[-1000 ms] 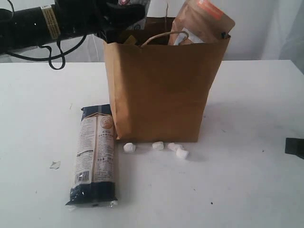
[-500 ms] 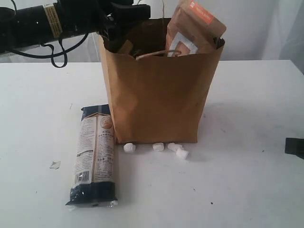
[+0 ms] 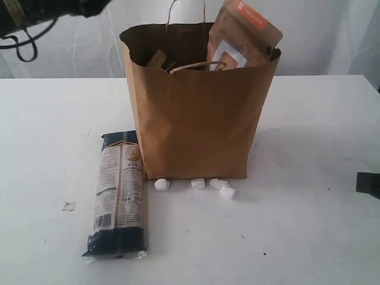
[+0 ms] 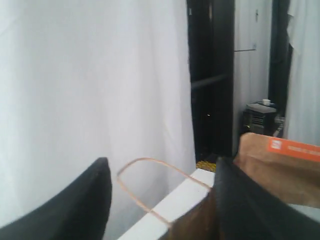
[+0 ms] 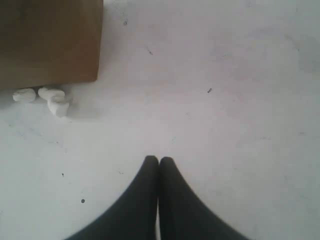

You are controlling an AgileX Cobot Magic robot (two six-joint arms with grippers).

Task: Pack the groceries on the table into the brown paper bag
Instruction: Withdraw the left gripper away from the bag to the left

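step: between items, i judge; one grocery is not yet packed and neither gripper holds anything.
bag [image 3: 202, 119]: upright mid-table [image 3: 309, 237], mouth open, one handle [image 3: 185, 12] standing up at the back rim.
pouch [image 3: 243, 35]: in the bag at its right side, leaning, its top half above the rim.
pasta [image 3: 119, 190]: flat on the table just left of the bag, lengthways toward the camera, its far end near the bag's lower left corner.
other groceries: none seen on the table; a dark shape shows inside the bag mouth, too shadowed to name.
left gripper [image 4: 162, 170]: up high behind the bag's left side, fingers spread, nothing between them; the exterior view shows only the left arm [image 3: 35, 12] at the top corner.
right gripper [image 5: 159, 161]: low over bare table to the right of the bag, fingers pressed together, empty.
white bits [image 3: 196, 183]: a few small lumps at the bag's front foot, touching or just beside it.
scrap [image 3: 69, 206]: small pale fleck left of the pasta.
next move: likely the left gripper draws further away and shuts empty, leaving the pasta on the table.
packing the pasta calls for: enough height to pass the rim, and entry on the open left side, away from the pouch.
risk: a long packet may snag the rim or nudge the bag.
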